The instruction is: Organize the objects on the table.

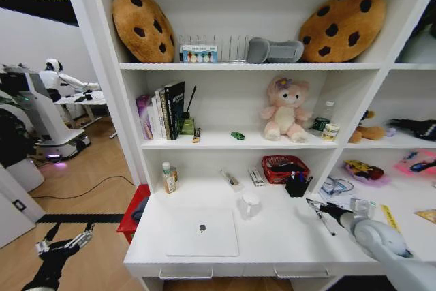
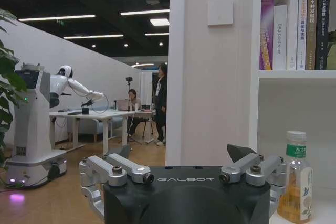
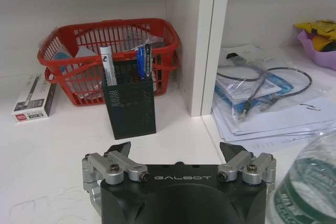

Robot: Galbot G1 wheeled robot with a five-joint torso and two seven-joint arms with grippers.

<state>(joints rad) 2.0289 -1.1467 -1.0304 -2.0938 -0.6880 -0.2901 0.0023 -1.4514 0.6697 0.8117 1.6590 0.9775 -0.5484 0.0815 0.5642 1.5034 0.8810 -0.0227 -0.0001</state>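
The silver laptop (image 1: 201, 232) lies shut at the front of the white table (image 1: 272, 243). A black mesh pen holder (image 1: 297, 185) (image 3: 129, 98) with blue and black pens stands before a red basket (image 1: 284, 168) (image 3: 105, 45). My right gripper (image 1: 315, 204) (image 3: 176, 153) hovers open over the table just short of the holder, holding nothing. A dark pen (image 1: 321, 221) lies on the table under that arm. A tiny green car (image 1: 237, 135) rests on the middle shelf. A yellow triangular piece (image 1: 428, 215) lies at the far right. My left gripper (image 1: 65, 242) (image 2: 178, 156) hangs open low over the floor, left of the table.
A clear glass (image 1: 249, 204) stands behind the laptop, and a small bottle (image 1: 167, 177) (image 2: 295, 182) at the back left. A pen box (image 3: 31, 98) lies beside the basket. Papers and a cable (image 3: 262, 93) lie past the shelf divider (image 3: 202, 40). A plastic bottle (image 3: 304, 182) is close to my right wrist.
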